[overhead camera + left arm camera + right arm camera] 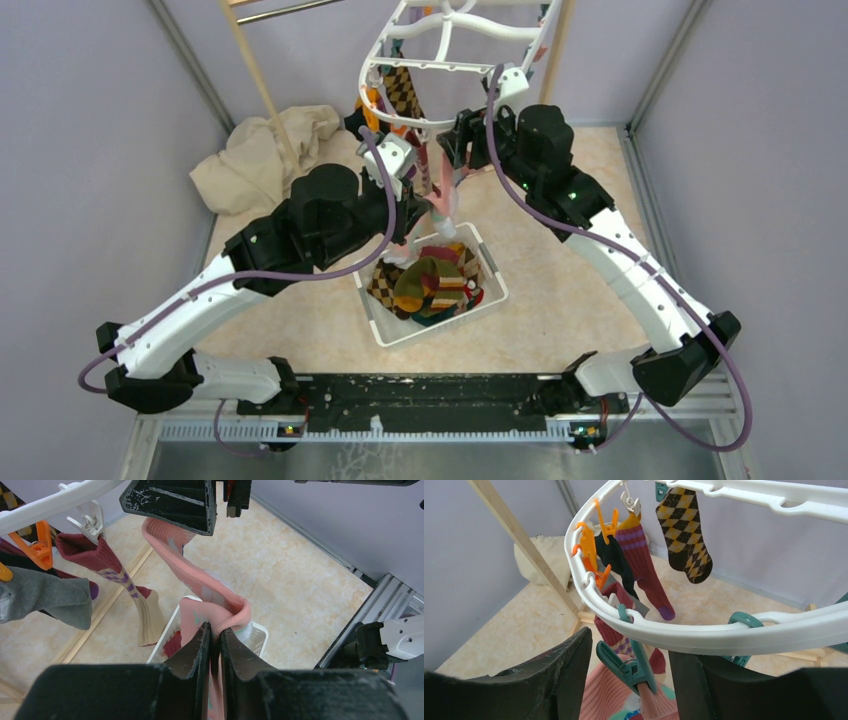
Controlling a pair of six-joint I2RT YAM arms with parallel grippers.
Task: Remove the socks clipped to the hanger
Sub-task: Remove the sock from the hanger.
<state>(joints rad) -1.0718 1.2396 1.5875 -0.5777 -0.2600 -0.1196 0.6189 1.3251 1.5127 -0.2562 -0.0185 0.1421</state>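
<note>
Currently held: the left gripper [214, 630] has its fingers pinched almost together on a fold of the pink sock [200, 580], with only the fabric between them.
Right gripper [630, 652]: the fingers are part open and hold nothing. The teal peg [626, 669] sits in the gap between them and seems to touch neither.
Pink sock, place: its top end is in the peg's bite, between the right fingers. The body runs down in a slack curve to the left fingers, and the rest hangs past them over the basket [255, 630].
Hanger [704, 635]: the white rim crosses just beyond the right fingertips, above the peg.
Other socks: an argyle sock [684, 530] and a maroon sock [644, 565] hang beyond the right fingers, and a grey sock [45, 595] hangs well left of the left fingers. All are still clipped.
Basket contents: several socks lie in it, below the left fingers.
Step (judged): freeing the pink sock; the peg is not yet squeezed.
Handling (judged): the sock is light, soft and stretchy. It folds wherever it is pinched, and the knit gives the fingers grip. It won't be damaged.
Where to hold (judged): the mid-body pinch is sound. The peg wants pressing on its upper levers, not at the biting end.
Risk (judged): a straight tug would stretch the sock and swing the hanger away from the right fingers.
</note>
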